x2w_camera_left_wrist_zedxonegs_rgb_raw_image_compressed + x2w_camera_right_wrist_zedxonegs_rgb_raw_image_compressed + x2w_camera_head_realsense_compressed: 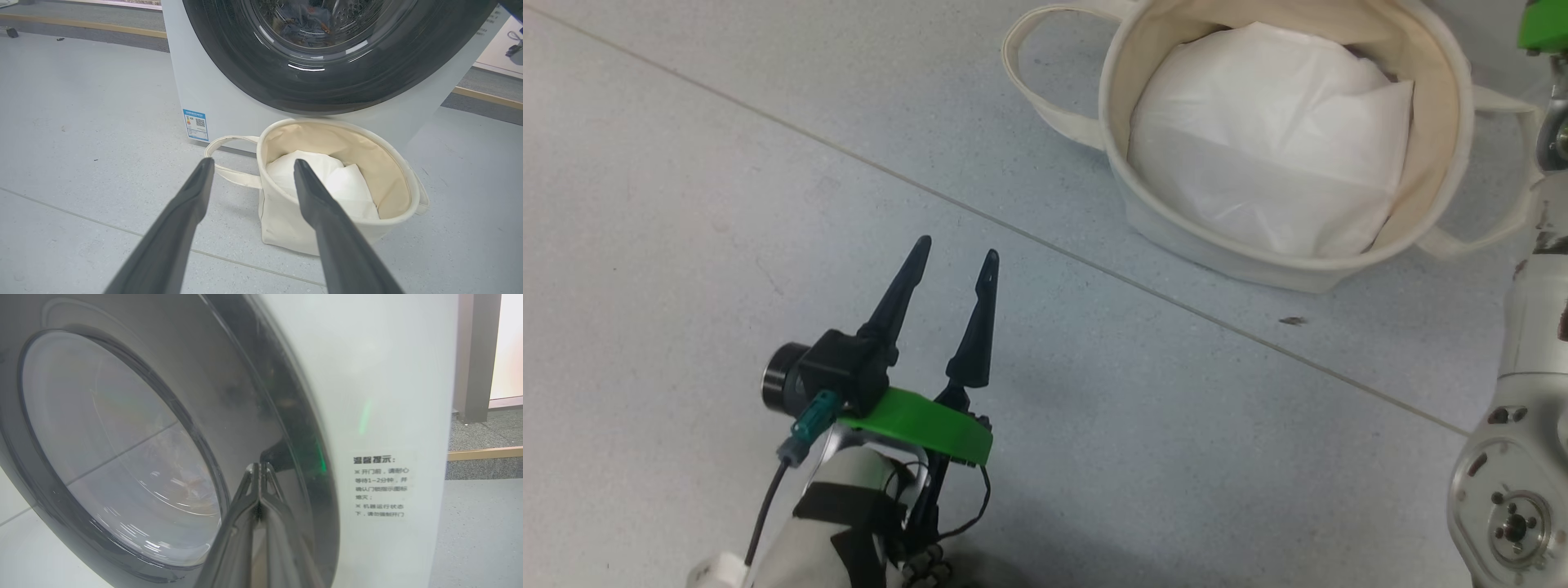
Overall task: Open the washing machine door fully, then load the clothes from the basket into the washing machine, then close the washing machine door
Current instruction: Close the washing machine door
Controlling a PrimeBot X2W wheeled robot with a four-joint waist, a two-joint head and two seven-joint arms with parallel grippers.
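Door (245,396): flush on the machine (367,375), clothes (304,20) dim behind its glass. My right pincer (258,470): pressed shut, tips at the door's black ring. My left pincer (956,248): wide, empty, above the floor near the basket (1441,98).

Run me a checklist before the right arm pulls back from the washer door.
1. Basket free of clothes: ok, it holds just the white padding sheet.
2. Clothes in the drum: ok, coloured fabric shows behind the door glass.
3. Washing machine door shut against the washing machine: looks flush; whether it is latched, cannot tell.
4. Right gripper shut, tips at the door's black ring: ok; contact, cannot tell.
5. Left gripper open, empty, clear of the basket: ok.
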